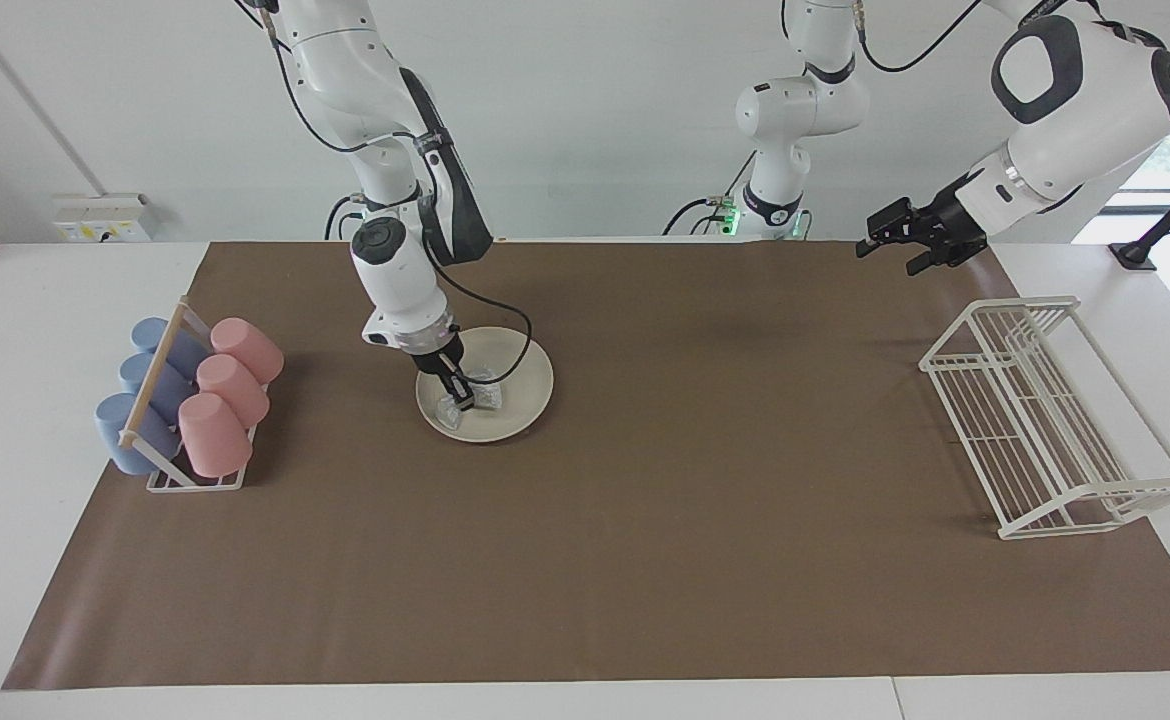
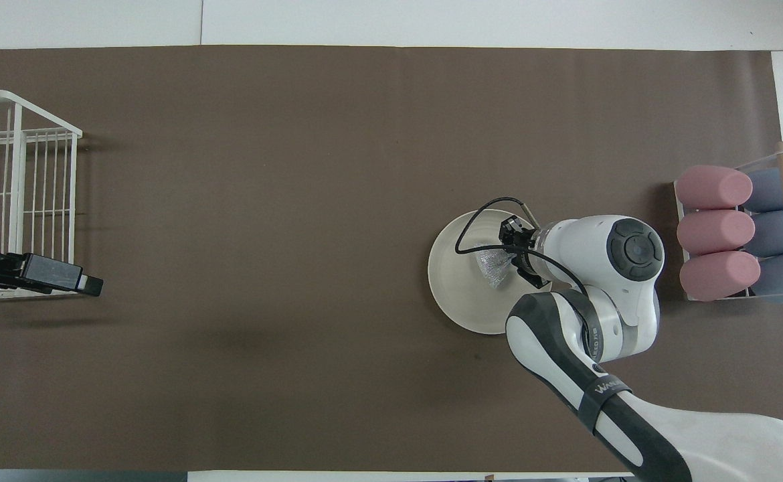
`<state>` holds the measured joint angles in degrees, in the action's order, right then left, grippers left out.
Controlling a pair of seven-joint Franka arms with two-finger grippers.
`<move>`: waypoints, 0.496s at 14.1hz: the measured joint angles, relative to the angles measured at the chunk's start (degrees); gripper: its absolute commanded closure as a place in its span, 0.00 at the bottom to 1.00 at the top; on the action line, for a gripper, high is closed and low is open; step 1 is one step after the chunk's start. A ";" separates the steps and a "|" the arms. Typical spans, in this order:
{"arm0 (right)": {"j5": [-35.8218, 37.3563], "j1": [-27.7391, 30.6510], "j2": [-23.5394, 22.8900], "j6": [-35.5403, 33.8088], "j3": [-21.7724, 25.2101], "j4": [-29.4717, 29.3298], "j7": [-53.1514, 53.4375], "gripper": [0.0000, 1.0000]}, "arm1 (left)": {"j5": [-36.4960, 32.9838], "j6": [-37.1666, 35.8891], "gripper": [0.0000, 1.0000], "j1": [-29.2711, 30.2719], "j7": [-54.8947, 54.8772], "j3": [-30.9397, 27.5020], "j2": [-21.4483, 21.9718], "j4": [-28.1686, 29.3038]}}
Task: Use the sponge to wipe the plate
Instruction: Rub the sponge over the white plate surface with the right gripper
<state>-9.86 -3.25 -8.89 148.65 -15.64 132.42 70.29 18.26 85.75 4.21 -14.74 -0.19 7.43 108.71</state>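
The cream plate (image 1: 528,372) lies on the brown mat toward the right arm's end of the table; it also shows in the overhead view (image 2: 455,284). The silvery sponge (image 1: 488,396) rests on the plate, also seen from above (image 2: 494,269). My right gripper (image 1: 457,392) points down onto the plate and is shut on the sponge, pressing it against the plate's surface; from above the gripper (image 2: 516,258) sits over the plate's side nearest the cups. My left gripper (image 1: 887,250) is open and empty, raised in the air near the white wire rack, where the left arm waits; it also shows from above (image 2: 90,286).
A holder with three pink cups (image 1: 225,395) and three blue cups (image 1: 150,385) stands at the right arm's end, beside the plate; it shows from above too (image 2: 716,231). A white wire rack (image 1: 1045,420) stands at the left arm's end (image 2: 17,187). The brown mat (image 1: 705,520) covers the table.
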 measured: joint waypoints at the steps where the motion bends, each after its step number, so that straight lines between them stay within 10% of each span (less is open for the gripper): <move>1: -0.18 -1.17 0.09 0.00 -0.04 0.05 1.46 1.00 | 0.00 0.05 0.00 0.00 0.13 0.02 0.00 0.00; 7: -3.06 -6.74 0.17 1.23 -0.24 0.52 6.49 1.00 | 0.00 0.11 0.00 -0.09 1.36 0.31 0.00 0.00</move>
<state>-12.92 -9.99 -8.72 149.88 -15.88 132.94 76.78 18.26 85.87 4.13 -13.38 0.12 7.43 108.71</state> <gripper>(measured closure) 0.881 0.000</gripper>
